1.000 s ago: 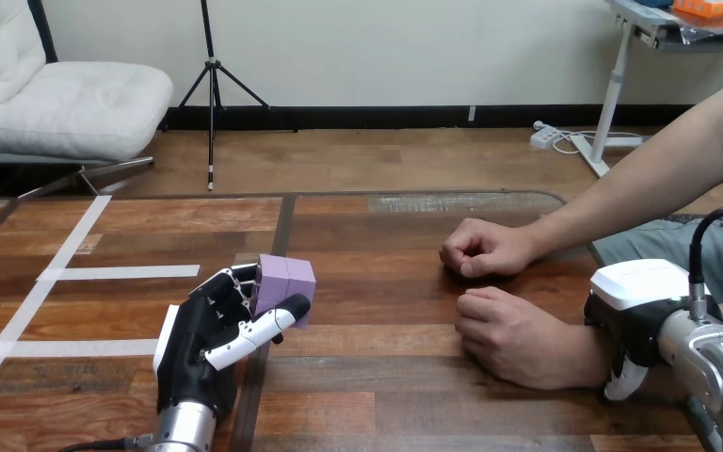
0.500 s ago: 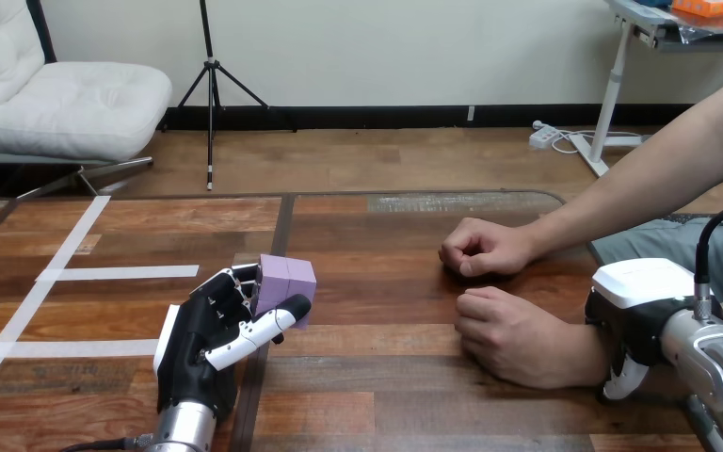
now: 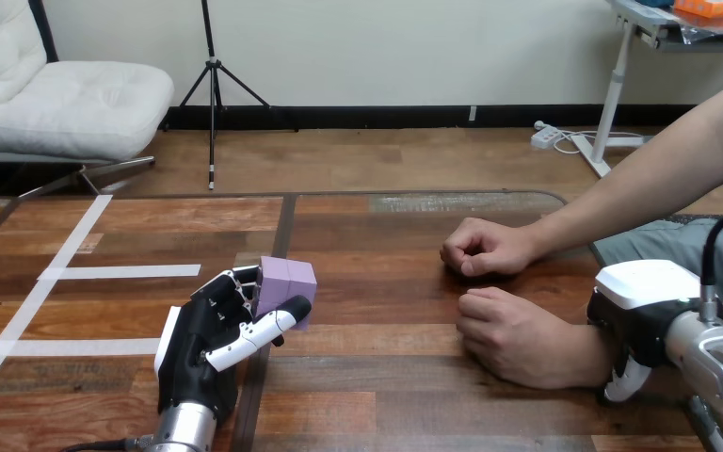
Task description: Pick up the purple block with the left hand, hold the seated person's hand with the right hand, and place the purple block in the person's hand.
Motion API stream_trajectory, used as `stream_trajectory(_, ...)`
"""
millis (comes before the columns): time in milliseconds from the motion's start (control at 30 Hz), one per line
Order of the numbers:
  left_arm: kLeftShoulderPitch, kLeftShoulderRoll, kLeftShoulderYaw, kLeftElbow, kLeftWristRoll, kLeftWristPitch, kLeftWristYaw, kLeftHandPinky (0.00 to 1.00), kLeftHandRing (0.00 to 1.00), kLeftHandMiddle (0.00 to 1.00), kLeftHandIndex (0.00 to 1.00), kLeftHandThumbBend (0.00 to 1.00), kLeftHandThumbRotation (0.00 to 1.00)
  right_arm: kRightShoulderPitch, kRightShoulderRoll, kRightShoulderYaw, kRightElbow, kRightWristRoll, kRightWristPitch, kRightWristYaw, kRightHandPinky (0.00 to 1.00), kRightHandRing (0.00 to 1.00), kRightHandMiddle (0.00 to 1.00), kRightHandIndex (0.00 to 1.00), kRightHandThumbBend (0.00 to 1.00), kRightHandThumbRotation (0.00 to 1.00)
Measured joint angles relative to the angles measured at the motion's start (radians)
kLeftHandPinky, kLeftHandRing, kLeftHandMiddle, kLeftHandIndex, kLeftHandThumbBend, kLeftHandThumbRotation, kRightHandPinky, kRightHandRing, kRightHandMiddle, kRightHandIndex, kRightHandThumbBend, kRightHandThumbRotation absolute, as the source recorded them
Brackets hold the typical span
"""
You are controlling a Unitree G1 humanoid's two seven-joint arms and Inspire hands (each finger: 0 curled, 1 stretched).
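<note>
Gripping the purple block (image 3: 285, 281) in the left hand (image 3: 209, 347), thumb across its near face and fingers curled behind it, low over the wooden table (image 3: 386, 235) at near left. Lifted clear of the wood. Counting the pickup as done. At near right, clamped on the person's wrist (image 3: 586, 356) with the right hand (image 3: 642, 325): lying across the top of the wrist, one digit hooked down its near side. Counting the hold as done too, though on the wrist rather than the hand proper. Just left of that grip, seeing the person's nearer hand (image 3: 513, 339), resting knuckles-up on the table with fingers loosely curled under, so no open palm offered yet. Also seeing the person's farther hand (image 3: 480, 247), fisted on the table just beyond the nearer one, touched by neither robot hand. Keeping block and receiving hand well apart for now, bare wood between. Left to do, judging from this: carry the block right across the table to the held hand, get that hand turned or opened palm-up, set the block in it, let go with the left hand.
</note>
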Motion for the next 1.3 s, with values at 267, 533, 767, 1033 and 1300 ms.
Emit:
stream_trajectory(267, 0.0, 0.001, -0.003, 0.0, 0.005, 0.004, -0.009, 0.26, 0.32, 0.4, 0.43, 0.78, 0.0, 0.025, -0.013, -0.014, -0.03, 0.018, 0.0, -0.003, 0.32, 0.43, 0.5, 0.52, 0.79, 0.01)
stream_trajectory(533, -0.003, 0.0, -0.011, 0.0, 0.015, 0.018, -0.013, 0.26, 0.32, 0.4, 0.44, 0.78, 0.0, 0.046, -0.017, -0.026, -0.054, 0.031, 0.001, -0.015, 0.32, 0.43, 0.5, 0.54, 0.78, 0.02)
stream_trajectory(767, -0.009, 0.0, -0.02, 0.0, 0.017, 0.027, -0.018, 0.26, 0.32, 0.4, 0.44, 0.79, 0.0, 0.052, -0.018, -0.033, -0.077, 0.035, 0.003, -0.015, 0.33, 0.43, 0.49, 0.52, 0.78, 0.01)
stream_trajectory(1033, -0.029, 0.0, -0.027, 0.0, 0.022, 0.03, -0.02, 0.27, 0.33, 0.41, 0.44, 0.79, 0.0, 0.052, -0.019, -0.036, -0.107, 0.038, 0.026, 0.009, 0.34, 0.43, 0.5, 0.51, 0.78, 0.0)
stream_trajectory(1300, -0.065, 0.0, -0.03, 0.0, 0.026, 0.046, -0.02, 0.27, 0.33, 0.41, 0.44, 0.8, 0.0, 0.052, -0.019, -0.054, -0.122, 0.064, 0.029, 0.01, 0.3, 0.39, 0.47, 0.5, 0.81, 0.0)
